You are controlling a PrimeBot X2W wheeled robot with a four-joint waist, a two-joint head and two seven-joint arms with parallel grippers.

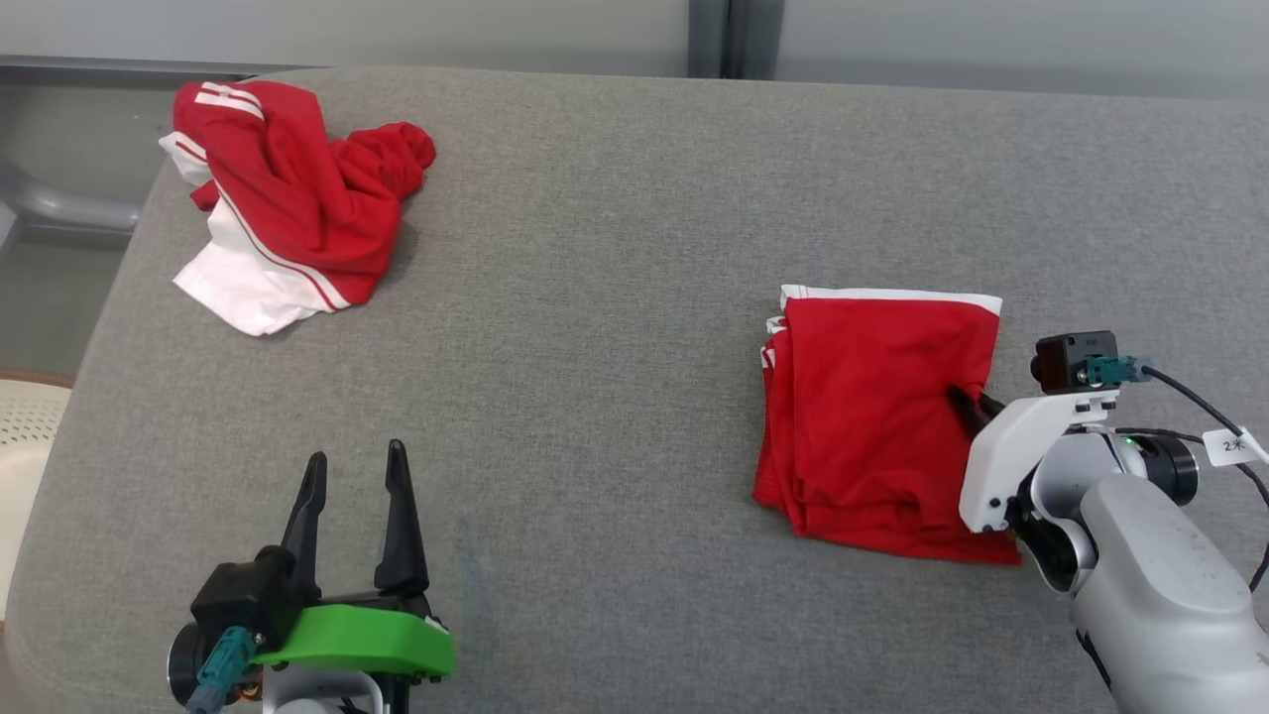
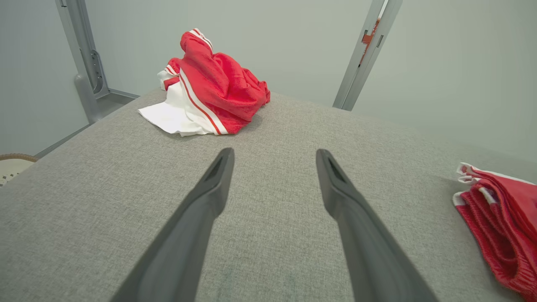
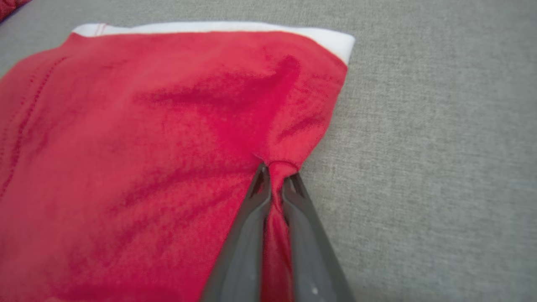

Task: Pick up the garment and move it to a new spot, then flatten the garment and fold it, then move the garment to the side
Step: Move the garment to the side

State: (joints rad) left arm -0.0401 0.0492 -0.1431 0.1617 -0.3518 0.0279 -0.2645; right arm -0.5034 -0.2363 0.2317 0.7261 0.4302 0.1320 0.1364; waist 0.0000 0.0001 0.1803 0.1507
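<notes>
Right claw (image 3: pixel 275 176) closed, pinching a pucker of red cloth at the right edge of the folded garment (image 1: pixel 872 416); cloth bunches between the fingers. Garment lies flat on the grey counter (image 1: pixel 615 297), right of centre. White band runs along its far edge, and layered folds show at its left and near edges. Bare counter just right of the pinch and beyond the far edge.

Left claw (image 1: pixel 357 466) open, fingers spread, nothing between them, over bare counter at near left. Wide bare stretch between it and the folded piece.

Crumpled garment (image 1: pixel 288 198), red and white, heaped at the far left corner, close to the counter's left edge.

Count: two garments, two claws.
</notes>
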